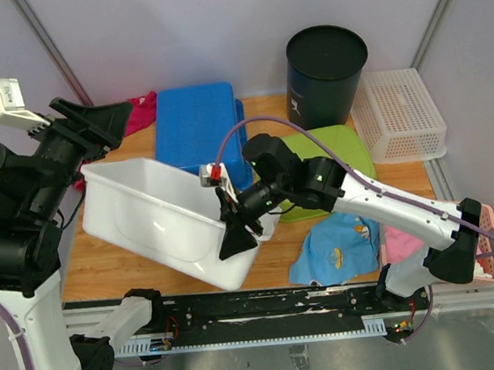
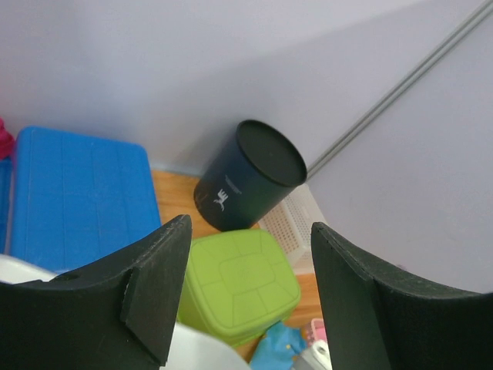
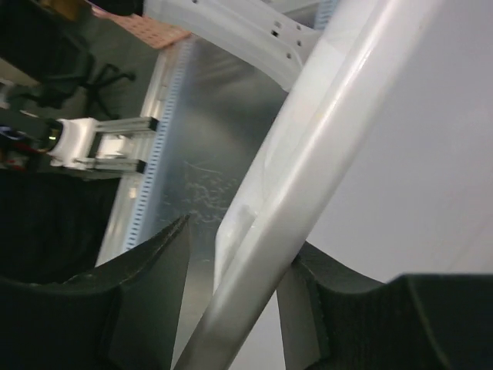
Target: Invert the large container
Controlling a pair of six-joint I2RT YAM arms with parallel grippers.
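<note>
Left of the blue lid [image 1: 195, 124], the left gripper [image 2: 248, 239] hangs with its fingers spread wide, nothing between them; in front of the lid the white tub [image 1: 157, 216] sits tilted on the table; at its right end the right gripper [image 1: 236, 228] is clamped on the rim; I'd call this tub light, stiff and glossy, so likely slick; the rolled rim is the hold, pinched deep, or it slides out mid-flip.

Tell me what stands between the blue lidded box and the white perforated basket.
The black cylindrical container, with the green square container just in front of it; the top external view shows both.
</note>
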